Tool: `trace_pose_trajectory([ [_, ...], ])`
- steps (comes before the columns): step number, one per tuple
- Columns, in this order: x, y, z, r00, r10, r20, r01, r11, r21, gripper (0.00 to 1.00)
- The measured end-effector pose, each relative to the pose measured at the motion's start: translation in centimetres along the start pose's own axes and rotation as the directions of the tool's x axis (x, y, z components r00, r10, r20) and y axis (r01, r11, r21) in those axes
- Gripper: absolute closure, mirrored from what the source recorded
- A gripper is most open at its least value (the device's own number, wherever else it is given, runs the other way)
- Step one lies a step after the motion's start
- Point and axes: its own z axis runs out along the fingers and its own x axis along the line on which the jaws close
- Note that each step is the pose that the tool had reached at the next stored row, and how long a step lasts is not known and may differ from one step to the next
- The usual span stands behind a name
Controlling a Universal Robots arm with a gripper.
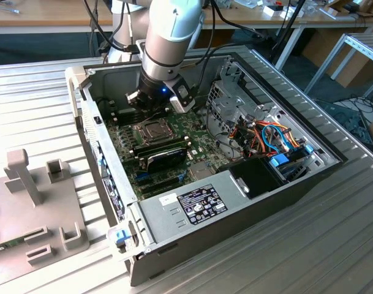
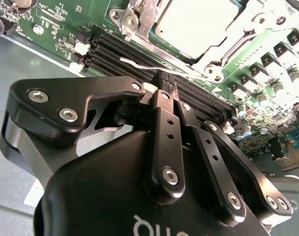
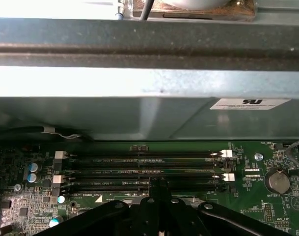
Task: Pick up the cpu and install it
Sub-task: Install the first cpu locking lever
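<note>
Gripper [image 1: 154, 103] hangs over the motherboard [image 1: 174, 156] inside the open computer case [image 1: 235, 202] in the exterior view. Its fingers [image 2: 165, 105] are pressed together, empty, above the memory slots [image 2: 120, 56] in the second wrist view, the cpu [image 2: 196, 22] sitting in its socket beyond. Fingertips meet over those slots [image 3: 144, 172] in the first wrist view.

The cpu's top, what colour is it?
The cpu has a pale silver-grey metal top, seen best in the second wrist view, sitting in the socket.

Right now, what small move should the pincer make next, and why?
Probably a small, low push toward the socket, to close its raised metal lever: the cpu already sits in its socket, and the pincer is shut, empty, low over the memory slots beside it.
</note>
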Motion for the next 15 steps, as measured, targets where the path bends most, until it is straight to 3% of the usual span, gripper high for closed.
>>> trace_pose_trajectory([
  [15, -0.35, -0.14, 0.15, 1.0000, 0.001, 0.0004, -0.001, 1.0000, 0.0001, 0.89],
])
